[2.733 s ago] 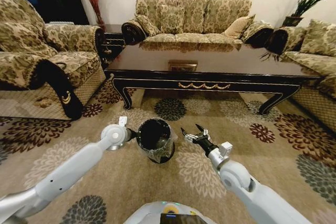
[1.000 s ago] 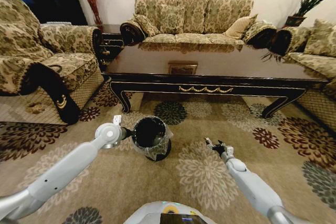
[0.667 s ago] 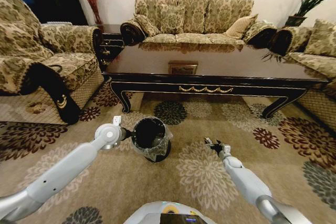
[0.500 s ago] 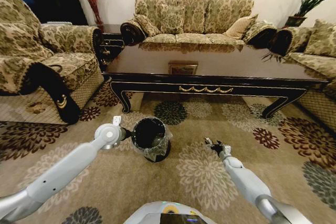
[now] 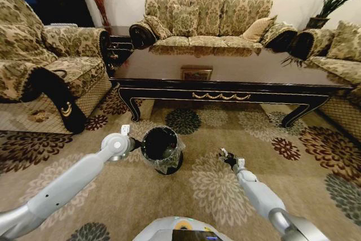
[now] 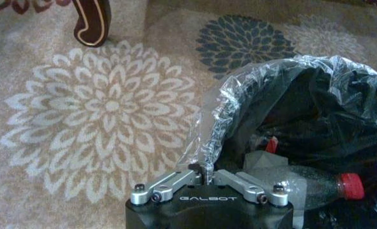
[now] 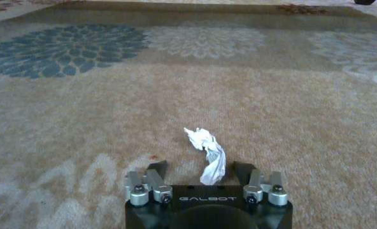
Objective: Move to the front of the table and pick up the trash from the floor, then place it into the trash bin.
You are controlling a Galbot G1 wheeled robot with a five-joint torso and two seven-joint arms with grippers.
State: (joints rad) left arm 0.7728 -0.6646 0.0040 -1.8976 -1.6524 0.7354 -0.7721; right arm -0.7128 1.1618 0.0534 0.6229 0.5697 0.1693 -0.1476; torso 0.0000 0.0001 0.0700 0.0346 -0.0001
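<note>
The black trash bin [image 5: 162, 149] with a thin liner stands on the patterned floor [image 5: 214, 190] in front of the long dark table [image 5: 225, 86]. My left gripper [image 5: 131, 142] is shut on the bin's liner at the rim [image 6: 204, 143]. Inside the bin lie a clear bottle with a red cap [image 6: 316, 183] and white paper [image 6: 262, 160]. My right gripper [image 5: 227, 157] is down at the carpet, to the right of the bin. It is open [image 7: 200, 175], and a twisted white paper scrap of trash [image 7: 209, 149] lies on the carpet between its fingertips.
Patterned sofas stand behind the table [image 5: 206, 18], at the left [image 5: 39, 66] and at the right [image 5: 338, 55]. A curved table leg [image 6: 91, 21] stands close to the bin. Open carpet spreads to the right of my right arm.
My right arm has gone from beside the bin down and rightward to the carpet, and in the last second crept slightly forward. The left gripper and the bin have stayed put.
</note>
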